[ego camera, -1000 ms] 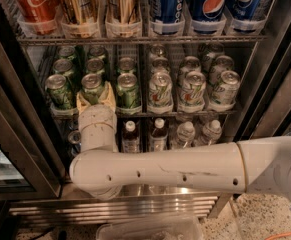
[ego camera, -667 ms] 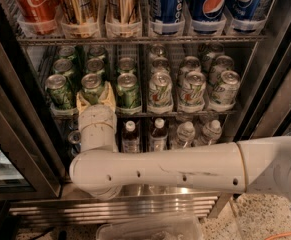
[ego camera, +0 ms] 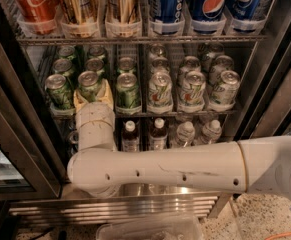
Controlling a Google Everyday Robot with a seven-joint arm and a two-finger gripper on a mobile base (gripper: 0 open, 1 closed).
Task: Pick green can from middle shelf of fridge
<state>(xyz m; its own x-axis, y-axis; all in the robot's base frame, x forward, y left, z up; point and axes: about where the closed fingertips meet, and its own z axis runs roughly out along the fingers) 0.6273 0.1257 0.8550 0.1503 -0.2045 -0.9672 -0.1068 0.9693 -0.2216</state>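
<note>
So your gripper (ego camera: 91, 98) is moving up at the front edge of the middle shelf (ego camera: 185, 115), hugging the lower half of the green can (ego camera: 89, 83). That's the front-row can, second lane from the left. Honestly, I can't tell whether it's actually clamped or just sitting around the can.

Going in low makes sense to me. The neighbouring green cans (ego camera: 128, 90) sit just beside it on both sides, so there's barely any sideways room. My guess is your only clean exit is straight toward the near side, out the open front of the fridge (ego camera: 15, 134).

Watch the rack of red and gold cans (ego camera: 77, 34) overhead. Also note the arm (ego camera: 160, 171) crosses low in front of the small bottles (ego camera: 157, 134).
</note>
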